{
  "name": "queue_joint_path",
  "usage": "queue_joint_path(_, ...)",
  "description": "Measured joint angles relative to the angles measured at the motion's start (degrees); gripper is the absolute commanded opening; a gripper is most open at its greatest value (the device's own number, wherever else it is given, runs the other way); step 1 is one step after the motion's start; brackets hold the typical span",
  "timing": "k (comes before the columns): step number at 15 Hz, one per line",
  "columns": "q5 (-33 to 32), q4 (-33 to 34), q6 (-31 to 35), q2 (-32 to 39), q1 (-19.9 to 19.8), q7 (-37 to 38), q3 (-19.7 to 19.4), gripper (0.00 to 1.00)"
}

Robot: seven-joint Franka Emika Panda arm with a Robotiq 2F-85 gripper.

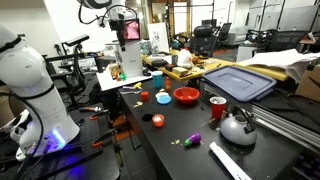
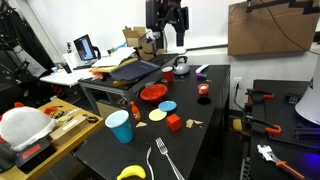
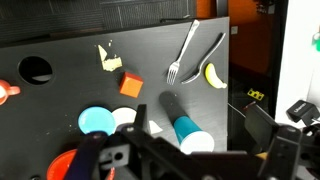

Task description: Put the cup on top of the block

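The small orange-red cup [image 1: 157, 120] with a pale inside stands alone on the black table; it also shows in an exterior view [image 2: 204, 89]. In the wrist view about half of it [image 3: 5, 93] shows at the left edge. The small red block [image 2: 174, 122] sits near the table's middle, well apart from the cup, and shows in the wrist view [image 3: 130, 86] and an exterior view [image 1: 143, 96]. My gripper [image 2: 166, 40] hangs high above the table's far end, open and empty, in both exterior views [image 1: 127, 32]. Its dark jaws [image 3: 200, 150] frame the bottom of the wrist view.
A wide red bowl [image 1: 186, 96], a taller red mug [image 1: 217, 107] and a metal kettle [image 1: 237, 128] stand on the table. A light blue cup [image 2: 120, 126], blue plate [image 2: 168, 105], fork [image 2: 165, 160] and banana [image 2: 130, 172] lie near the block. A round hole [image 3: 36, 69] is in the tabletop.
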Motion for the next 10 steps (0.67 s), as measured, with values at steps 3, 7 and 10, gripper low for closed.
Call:
queue_joint_path(3, -0.03, 4.15, 0.8, 6.32, 0.1, 0.2, 0.74, 1.0)
queue_joint_path(7, -0.49, 9.73, 2.52, 14.94, 0.77, 2.29, 2.5, 1.0)
queue_joint_path(10, -3.85, 13.4, 3.69, 20.25, 1.1, 6.28, 2.76, 1.0)
